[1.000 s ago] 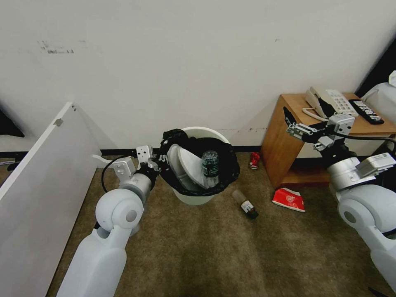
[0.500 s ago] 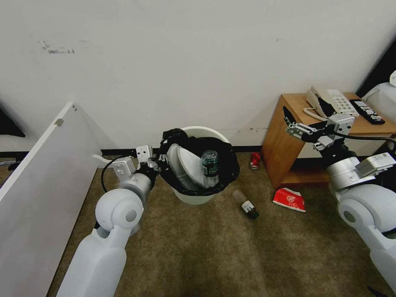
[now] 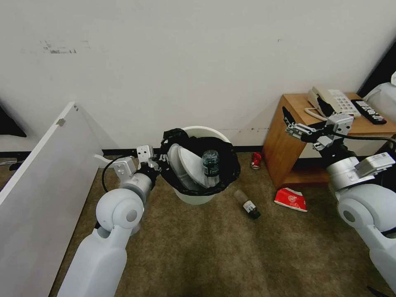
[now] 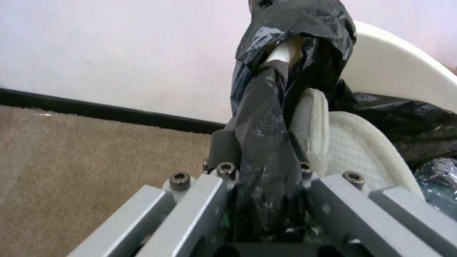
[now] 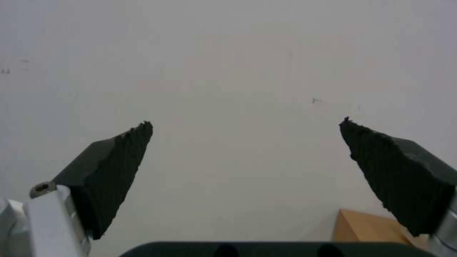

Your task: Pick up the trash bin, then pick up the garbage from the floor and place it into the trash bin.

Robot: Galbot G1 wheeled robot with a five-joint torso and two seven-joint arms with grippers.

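Left gripper (image 3: 159, 163) clamped on the bag-wrapped rim of the trash bin (image 3: 204, 134), on the bin's left side; the left wrist view shows the black liner (image 4: 266, 135) pinched between the closed fingers. Bin is held up off the brown carpet (image 3: 214, 255), holding two white slippers (image 3: 187, 165) and an upright clear bottle (image 3: 210, 165). Right gripper (image 3: 288, 121) held high, level with the wooden side table (image 3: 284, 144), jaws wide apart and empty, facing the wall. Litter left on the floor: a small brown bottle (image 3: 246, 203) just right of the bin's base, its long axis running diagonally away from the bin with the dark cap toward the robot; a red packet (image 3: 290, 199) farther right, near the table's foot; a red can (image 3: 256, 160) by the baseboard between bin and table. All three lie below and to the inside of the right gripper, so the free right arm looks the nearer one; the bottle sits closest to the bin.
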